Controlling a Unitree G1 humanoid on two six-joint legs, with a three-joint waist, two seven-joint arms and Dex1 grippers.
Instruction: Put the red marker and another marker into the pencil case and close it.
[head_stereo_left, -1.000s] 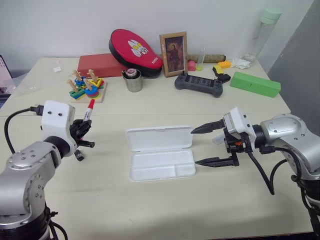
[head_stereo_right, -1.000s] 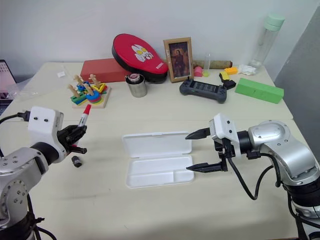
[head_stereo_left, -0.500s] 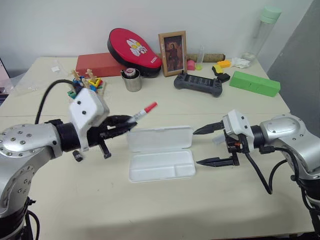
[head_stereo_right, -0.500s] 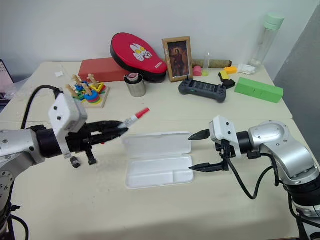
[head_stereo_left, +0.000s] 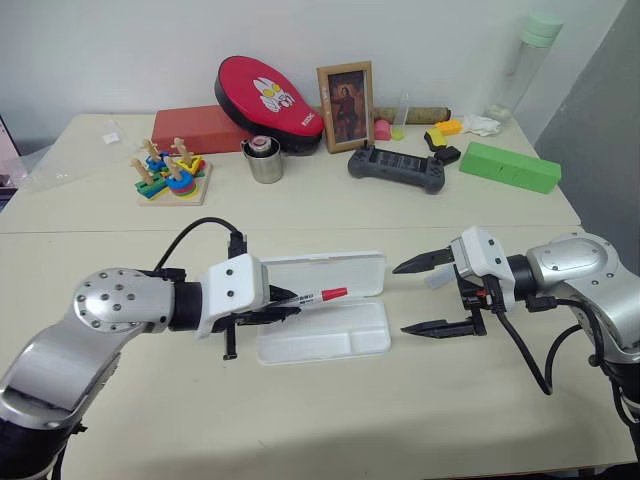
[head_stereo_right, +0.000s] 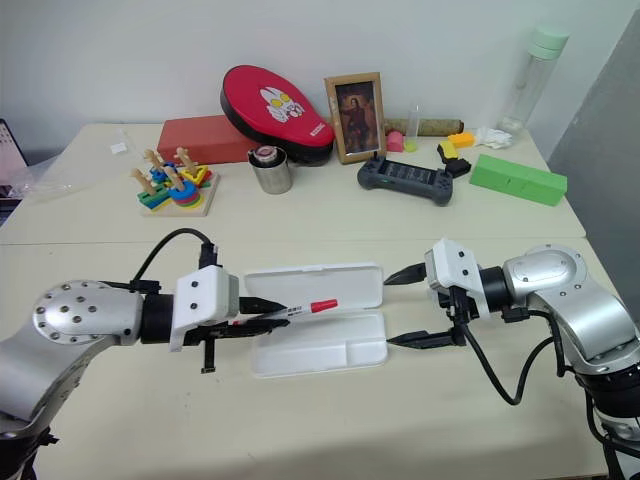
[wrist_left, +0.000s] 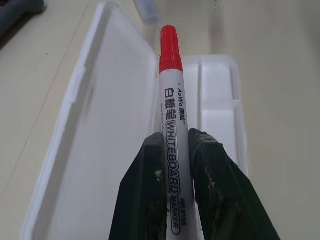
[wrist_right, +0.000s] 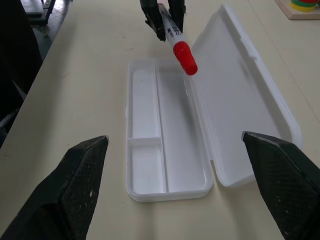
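The left gripper (head_stereo_left: 283, 305), clamped on the red marker (head_stereo_left: 318, 295), is now swinging in from the table's left side, levelling it over the open pencil case (head_stereo_left: 345, 340) in the middle of the table. Insertion is coming next. The right gripper (head_stereo_left: 432, 296) is waiting, fingers wide apart, beside the case.

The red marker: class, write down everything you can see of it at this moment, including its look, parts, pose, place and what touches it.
The red marker has a slim white barrel printed with black lettering, including the words WHITEBOARD MARKER, and a red cap. It lies roughly level, cap pointing toward the right gripper. The left gripper is shut on its barrel, a black finger on each side. It hangs in the air over the open pencil case, near the hinge between lid and tray, touching only those fingers.
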